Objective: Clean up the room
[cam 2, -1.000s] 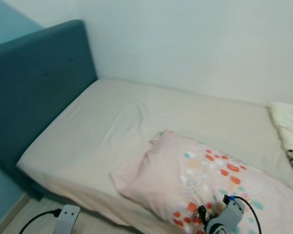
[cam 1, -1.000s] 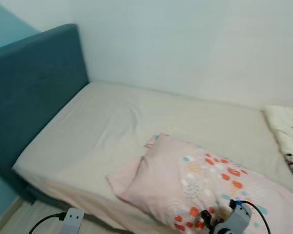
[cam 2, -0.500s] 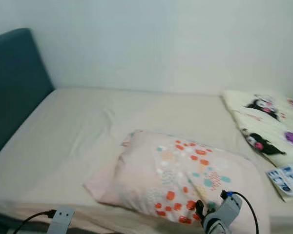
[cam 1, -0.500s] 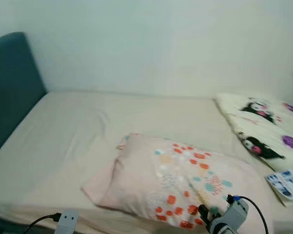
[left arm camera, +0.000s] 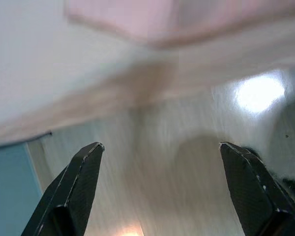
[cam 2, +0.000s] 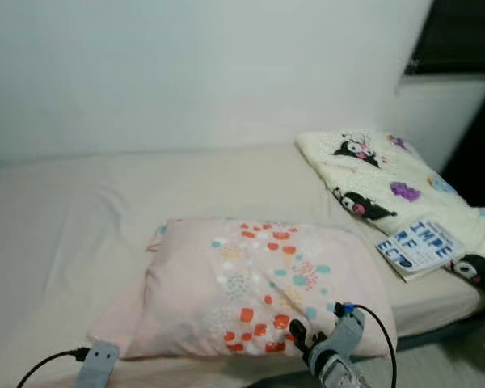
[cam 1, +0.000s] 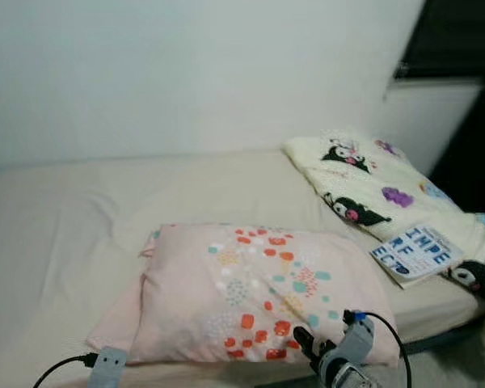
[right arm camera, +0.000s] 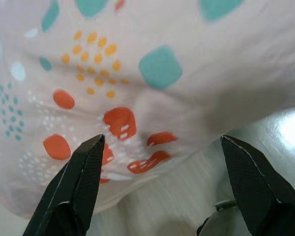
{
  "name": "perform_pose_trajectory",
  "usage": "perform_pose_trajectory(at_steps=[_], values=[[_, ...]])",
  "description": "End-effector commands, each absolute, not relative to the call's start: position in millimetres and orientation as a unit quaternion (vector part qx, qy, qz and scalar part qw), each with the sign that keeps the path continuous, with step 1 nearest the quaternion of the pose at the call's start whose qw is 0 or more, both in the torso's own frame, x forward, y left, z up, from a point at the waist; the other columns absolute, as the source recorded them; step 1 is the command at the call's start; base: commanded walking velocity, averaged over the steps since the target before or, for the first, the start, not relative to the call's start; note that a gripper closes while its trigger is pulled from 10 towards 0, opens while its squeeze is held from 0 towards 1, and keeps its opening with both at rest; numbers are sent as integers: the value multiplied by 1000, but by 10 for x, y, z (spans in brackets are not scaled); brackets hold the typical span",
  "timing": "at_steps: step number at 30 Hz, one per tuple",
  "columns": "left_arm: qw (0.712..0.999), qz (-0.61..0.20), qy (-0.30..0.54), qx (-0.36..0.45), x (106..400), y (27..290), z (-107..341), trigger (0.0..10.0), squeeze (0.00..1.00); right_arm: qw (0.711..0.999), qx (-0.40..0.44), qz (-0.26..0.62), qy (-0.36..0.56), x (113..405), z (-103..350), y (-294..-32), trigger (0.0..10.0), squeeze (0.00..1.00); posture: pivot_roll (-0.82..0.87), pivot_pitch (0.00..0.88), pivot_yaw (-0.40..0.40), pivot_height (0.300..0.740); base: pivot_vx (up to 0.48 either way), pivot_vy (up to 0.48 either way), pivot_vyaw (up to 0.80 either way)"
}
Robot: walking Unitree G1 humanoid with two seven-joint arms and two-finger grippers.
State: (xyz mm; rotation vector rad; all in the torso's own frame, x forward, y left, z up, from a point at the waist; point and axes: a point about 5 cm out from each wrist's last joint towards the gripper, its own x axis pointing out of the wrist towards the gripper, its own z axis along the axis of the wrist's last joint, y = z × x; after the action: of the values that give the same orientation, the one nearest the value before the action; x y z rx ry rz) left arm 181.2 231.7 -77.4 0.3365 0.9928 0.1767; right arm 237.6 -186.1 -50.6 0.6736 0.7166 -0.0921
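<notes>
A pink pillow (cam 1: 250, 291) with orange, teal and yellow dots lies on the beige bed sheet (cam 1: 65, 218) near the bed's front edge. My right gripper (cam 1: 303, 345) is low at the pillow's front right corner. It is open, and in the right wrist view the pillow (right arm camera: 152, 73) sits just beyond the right gripper (right arm camera: 160, 142), with nothing between the fingers. My left arm's wrist (cam 1: 107, 365) is low at the front left. The left gripper (left arm camera: 160, 147) is open over the pale floor (left arm camera: 177, 191) beside the bed edge.
A cream blanket (cam 1: 364, 182) printed with cartoon characters lies on the right end of the bed. A blue and white book (cam 1: 416, 252) rests on its near edge. A white wall runs behind the bed, and a dark opening (cam 1: 461, 40) is at the upper right.
The camera has swung to the right: the teal headboard has left the picture and the blanket and book have come in. Both grippers keep their place in the view.
</notes>
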Motion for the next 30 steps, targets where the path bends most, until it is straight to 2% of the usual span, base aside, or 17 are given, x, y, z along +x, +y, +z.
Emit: perform_pose_trajectory(at_steps=[1, 5, 6, 10, 19, 22, 30], values=[[855, 94, 483, 166, 1747, 2362, -793, 10000, 0, 895, 301, -14, 329, 2463, -438, -1826, 10000, 0, -39, 0, -30, 740, 0, 0, 0], [853, 107, 484, 163, 1735, 2396, -789, 10000, 0, 902, 300, 15, 311, 2518, -388, -1776, 10000, 0, -37, 0, -32, 740, 0, 0, 0], [852, 117, 483, 162, 1734, 2429, -781, 10000, 0, 904, 299, 49, 302, 2578, -338, -1700, 10000, 0, -32, 0, -39, 735, 0, 0, 0], [852, 122, 482, 162, 1735, 2447, -775, 10000, 0, 906, 296, 68, 295, 2620, -300, -1655, 10000, 0, -27, 0, -45, 720, 0, 0, 0], [853, 116, 481, 167, 1734, 2423, -781, 10000, 0, 900, 283, 71, 323, 2580, -354, -1569, 10000, 0, -20, 0, -48, 685, 0, 0, 0], [852, 107, 481, 176, 1728, 2409, -787, 10000, 0, 892, 310, 48, 326, 2558, -381, -1538, 10000, 0, -20, 0, -48, 665, 0, 0, 0], [851, 102, 480, 187, 1721, 2420, -786, 10000, 0, 880, 348, 24, 323, 2536, -404, -1519, 10000, 0, -10, 0, -45, 645, 0, 0, 0]])
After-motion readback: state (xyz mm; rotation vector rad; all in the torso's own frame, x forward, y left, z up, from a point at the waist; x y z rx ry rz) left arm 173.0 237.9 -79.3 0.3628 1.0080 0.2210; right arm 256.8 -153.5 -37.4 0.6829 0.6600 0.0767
